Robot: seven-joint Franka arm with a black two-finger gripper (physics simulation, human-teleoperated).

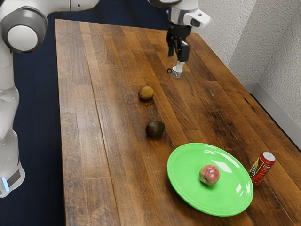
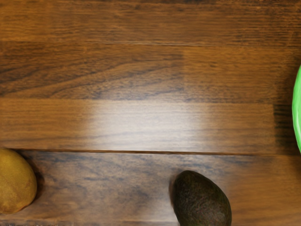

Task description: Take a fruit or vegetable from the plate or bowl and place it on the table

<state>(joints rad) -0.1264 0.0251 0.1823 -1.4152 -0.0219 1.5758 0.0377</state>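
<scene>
My gripper (image 1: 177,53) is raised over the table's far part in the exterior view, its black fingers apart with nothing between them. Well away from it, a red and yellow apple-like fruit (image 1: 209,174) rests on a green plate (image 1: 186,197). A dark avocado (image 1: 155,129) lies on the wooden table between the gripper and the plate, and a yellow-brown round fruit (image 1: 146,92) lies farther back. The wrist view has the avocado (image 2: 201,200), the yellow-brown fruit (image 2: 15,182) and the edge of the plate (image 2: 297,110).
A small striped cup (image 1: 176,73) with a dark handle stands just below the gripper in the exterior view. Beside the plate is a red can (image 1: 263,168). The wooden table (image 1: 84,141) has a wall along the exterior view's right.
</scene>
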